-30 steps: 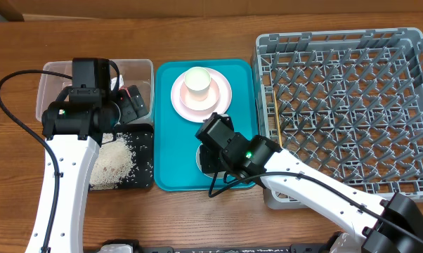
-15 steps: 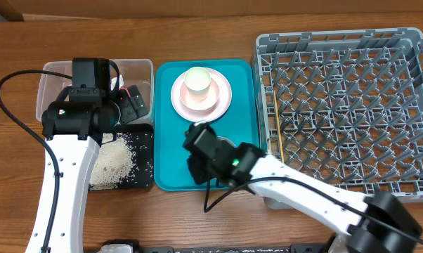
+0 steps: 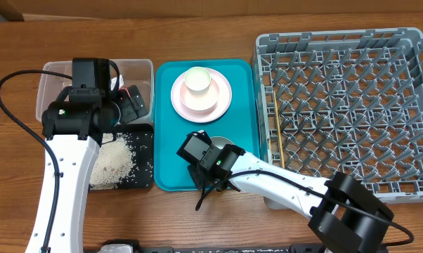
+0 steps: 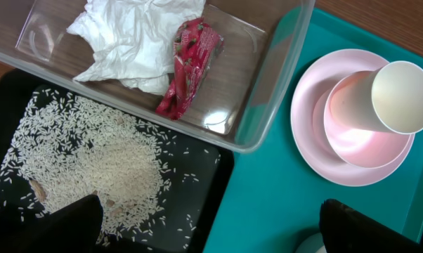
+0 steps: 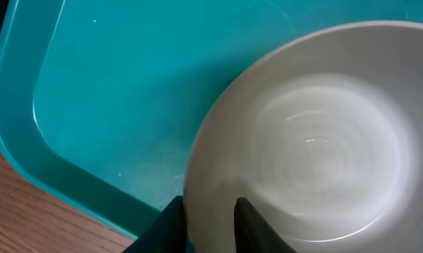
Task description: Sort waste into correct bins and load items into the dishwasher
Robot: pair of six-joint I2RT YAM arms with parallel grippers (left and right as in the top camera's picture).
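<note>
The white bowl sits on the teal tray, and my right gripper is closing on its near rim, one finger inside and one outside. In the overhead view this gripper covers most of the bowl. The pink plate carries the white cup. My left gripper is open and empty above the black tray of rice. The napkin and red wrapper lie in the clear tub. A chopstick lies in the grey dish rack.
The teal tray lies between the bins and the rack. Its raised near-left corner is close to my right gripper, with bare wooden table beyond. My left arm reaches over the black tray.
My right gripper has come down to the bowl's rim. The left arm has not moved.
</note>
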